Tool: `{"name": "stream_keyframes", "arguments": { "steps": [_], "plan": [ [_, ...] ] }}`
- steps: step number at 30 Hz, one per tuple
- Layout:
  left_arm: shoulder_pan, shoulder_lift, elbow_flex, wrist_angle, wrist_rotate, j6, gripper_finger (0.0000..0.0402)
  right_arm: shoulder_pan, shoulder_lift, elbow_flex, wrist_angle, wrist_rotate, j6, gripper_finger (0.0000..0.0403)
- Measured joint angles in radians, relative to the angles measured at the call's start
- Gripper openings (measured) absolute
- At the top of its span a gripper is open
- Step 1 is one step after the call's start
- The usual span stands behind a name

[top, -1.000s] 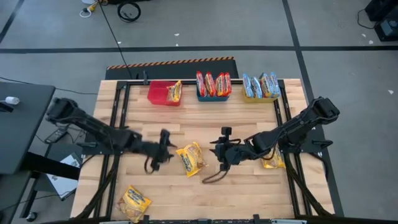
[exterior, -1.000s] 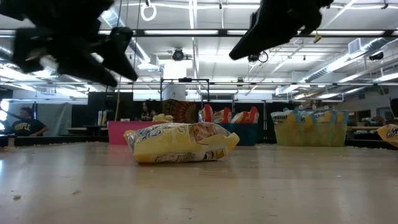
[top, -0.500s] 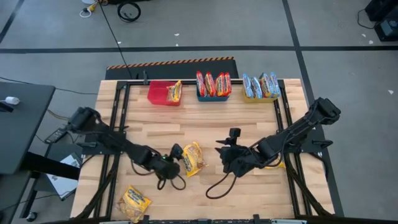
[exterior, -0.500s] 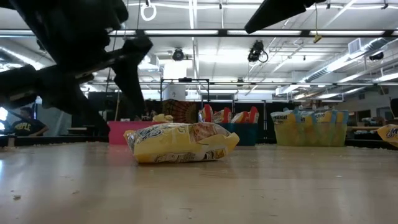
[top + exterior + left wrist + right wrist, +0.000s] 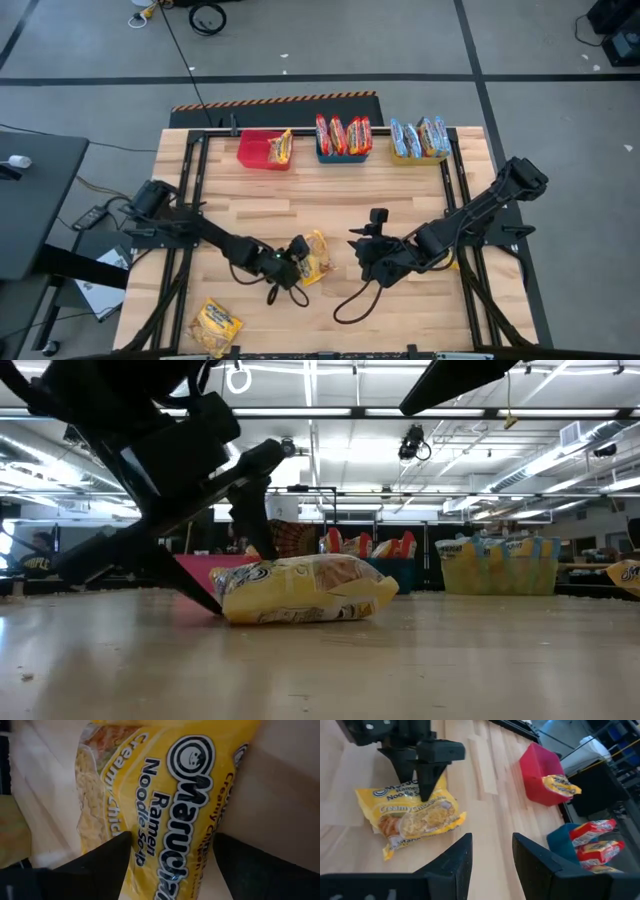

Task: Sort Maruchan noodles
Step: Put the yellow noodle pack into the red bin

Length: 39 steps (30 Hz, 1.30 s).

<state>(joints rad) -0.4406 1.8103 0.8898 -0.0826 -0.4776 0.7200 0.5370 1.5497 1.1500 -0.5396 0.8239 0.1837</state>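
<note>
Yellow crinkly plastic marks the Maruchan creamy chicken ramen packet (image 5: 313,256) lying flat near the middle of the wooden table (image 5: 330,200). The left gripper (image 5: 296,262) is lowered onto it with its fingers (image 5: 107,852) spread wide on either side of the packet, a stance judged to be set for closing on it; no hold is made yet. The right gripper (image 5: 372,262) is held just beside, above the bare wood with its fingers partly parted and empty, apparently kept out of the way. At the far edge, one yellow packet (image 5: 281,147) is already stood in the red bin (image 5: 255,150), red packets in the blue bin (image 5: 343,153) and pale blue ones in the yellow bin (image 5: 420,155). Two more yellow packets remain loose: one (image 5: 215,324) at the near left corner, one (image 5: 441,262) under the right arm.
</note>
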Motion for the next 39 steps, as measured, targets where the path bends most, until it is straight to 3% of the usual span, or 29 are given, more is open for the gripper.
{"name": "stream_keyframes", "arguments": {
  "steps": [4, 10, 15, 18, 23, 29, 34, 39],
  "plan": [
    [0.021, 0.030, 0.002, 0.035, 0.003, -0.039, 0.0249, 0.013, 0.000, 0.000, -0.003, -0.013, 0.000, 0.0145],
    [0.038, 0.010, -0.001, 0.057, -0.017, -0.205, 0.0122, 0.049, -0.041, 0.000, -0.048, -0.009, 0.054, 0.0145],
    [0.093, -0.115, -0.007, -0.063, 0.009, -0.394, 0.0021, 0.066, -0.100, 0.000, -0.114, -0.007, 0.157, 0.0143],
    [0.174, -0.240, 0.026, -0.228, 0.006, -0.547, 0.0010, 0.065, -0.118, -0.005, -0.111, -0.006, 0.183, 0.0142],
    [0.391, -0.460, 0.124, -0.510, 0.039, -0.822, 0.0008, 0.056, -0.116, -0.019, -0.089, -0.007, 0.192, 0.0142],
    [0.819, -0.629, 0.211, -0.719, 0.166, -1.055, 0.0005, 0.041, -0.094, -0.033, -0.056, -0.014, 0.209, 0.0142],
    [1.177, -0.634, 0.215, -0.747, 0.478, -1.079, 0.0004, 0.043, -0.074, -0.034, -0.048, -0.040, 0.225, 0.0142],
    [1.350, -0.534, 0.215, -0.708, 0.638, -1.101, 0.0005, 0.046, -0.066, -0.034, -0.037, -0.053, 0.226, 0.0142]
  ]
}}
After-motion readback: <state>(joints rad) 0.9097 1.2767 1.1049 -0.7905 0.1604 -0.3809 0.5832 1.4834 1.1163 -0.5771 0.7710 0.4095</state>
